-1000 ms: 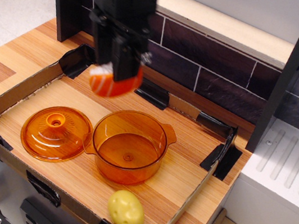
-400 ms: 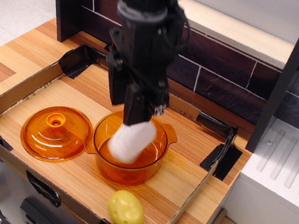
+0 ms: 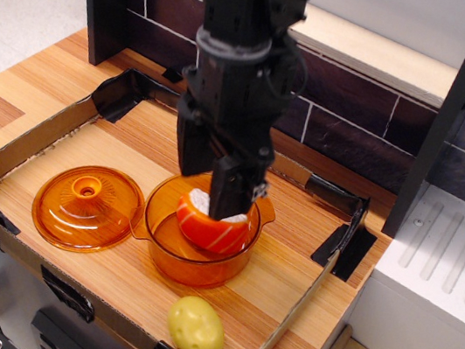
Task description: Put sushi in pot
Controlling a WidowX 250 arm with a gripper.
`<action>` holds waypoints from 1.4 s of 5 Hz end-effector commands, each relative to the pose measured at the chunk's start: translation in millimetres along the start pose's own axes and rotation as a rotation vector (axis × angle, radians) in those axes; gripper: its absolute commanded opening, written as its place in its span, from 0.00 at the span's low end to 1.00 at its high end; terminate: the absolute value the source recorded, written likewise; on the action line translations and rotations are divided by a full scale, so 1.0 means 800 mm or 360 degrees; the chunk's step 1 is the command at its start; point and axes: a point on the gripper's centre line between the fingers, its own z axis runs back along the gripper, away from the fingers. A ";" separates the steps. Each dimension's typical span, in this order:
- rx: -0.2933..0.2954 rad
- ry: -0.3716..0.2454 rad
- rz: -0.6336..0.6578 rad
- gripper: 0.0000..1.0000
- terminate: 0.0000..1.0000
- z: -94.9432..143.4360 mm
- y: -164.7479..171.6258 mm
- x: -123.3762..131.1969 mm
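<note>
Your gripper (image 3: pixel 221 201) held the sushi (image 3: pixel 211 227) clamped, tilted inside the pot (image 3: pixel 195 244), so had you released there it could, I judged, have tipped over the wall or nudged the pot toward the potato (image 3: pixel 196 329).

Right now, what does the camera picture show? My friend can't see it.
A black robot gripper reaches down into an orange pot, with a toy sushi right under it inside the pot. An orange lid lies beside the pot, a yellow potato in front.
</note>
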 end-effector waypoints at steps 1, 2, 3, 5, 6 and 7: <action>0.0120 -0.0007 -0.0061 1.00 0.00 0.004 0.006 -0.001; 0.0107 -0.0006 -0.0048 1.00 0.00 0.016 0.008 0.001; 0.0106 0.0016 -0.0025 1.00 0.00 0.025 0.010 -0.001; 0.0106 0.0016 -0.0025 1.00 0.00 0.025 0.010 -0.001; 0.0106 0.0016 -0.0025 1.00 0.00 0.025 0.010 -0.001; 0.0106 0.0016 -0.0025 1.00 0.00 0.025 0.010 -0.001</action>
